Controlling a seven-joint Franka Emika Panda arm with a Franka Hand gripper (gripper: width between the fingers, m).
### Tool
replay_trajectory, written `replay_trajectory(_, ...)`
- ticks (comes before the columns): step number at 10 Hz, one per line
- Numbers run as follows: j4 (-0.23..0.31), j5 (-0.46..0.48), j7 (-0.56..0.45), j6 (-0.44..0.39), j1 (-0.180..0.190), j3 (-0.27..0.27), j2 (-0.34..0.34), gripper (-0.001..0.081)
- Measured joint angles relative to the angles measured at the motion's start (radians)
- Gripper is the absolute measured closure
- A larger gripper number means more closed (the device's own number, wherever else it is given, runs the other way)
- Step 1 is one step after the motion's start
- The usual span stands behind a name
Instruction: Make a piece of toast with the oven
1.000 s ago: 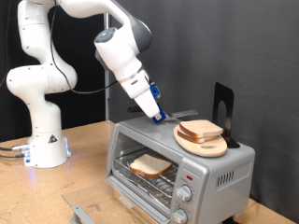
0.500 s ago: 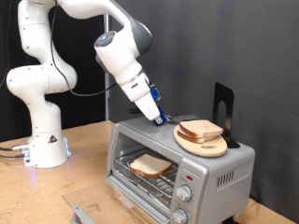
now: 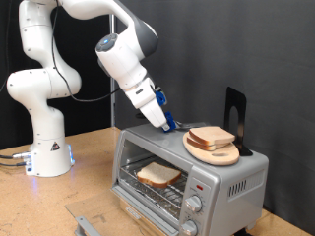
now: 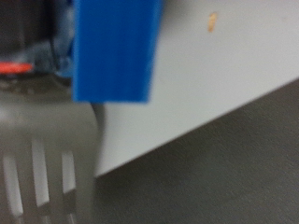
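The oven (image 3: 231, 187) stands at the exterior view's lower right with its door dropped open. A piece of toast (image 3: 157, 175), pale with a brown crust, lies on the wire rack inside. My gripper (image 3: 167, 124) hangs just above the oven's top, near its back left part, with its fingers open around the blue grip block of a spatula. In the wrist view the spatula's blue grip block fills some of the upper part, blurred, over the oven's pale grey top (image 4: 220, 65).
A round wooden plate (image 3: 224, 156) with more bread slices (image 3: 211, 137) sits on the oven's top, to the right of the gripper. A black upright stand (image 3: 235, 113) rises behind it. The arm's white base (image 3: 44, 147) stands at the left on the wooden table.
The gripper has stayed almost in place. The toast and oven have not moved.
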Motion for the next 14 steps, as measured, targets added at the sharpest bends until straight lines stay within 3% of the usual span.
replay_trajectory(4,0.002,-0.003,-0.007,-0.149,-0.007,-0.095,-0.094,0.0124)
replay_trajectory(6,0.000,-0.053,0.022,-0.191,-0.024,-0.114,-0.144,0.0124)
replay_trajectory(8,-0.003,-0.027,-0.002,-0.189,-0.024,-0.122,-0.142,0.0124)
replay_trajectory(10,0.000,0.010,-0.044,-0.251,-0.033,-0.197,-0.143,0.0124)
replay_trajectory(12,0.023,0.003,-0.047,-0.326,-0.067,-0.281,-0.132,0.0124)
replay_trajectory(14,0.047,-0.067,-0.069,-0.348,-0.107,-0.328,-0.102,0.0124)
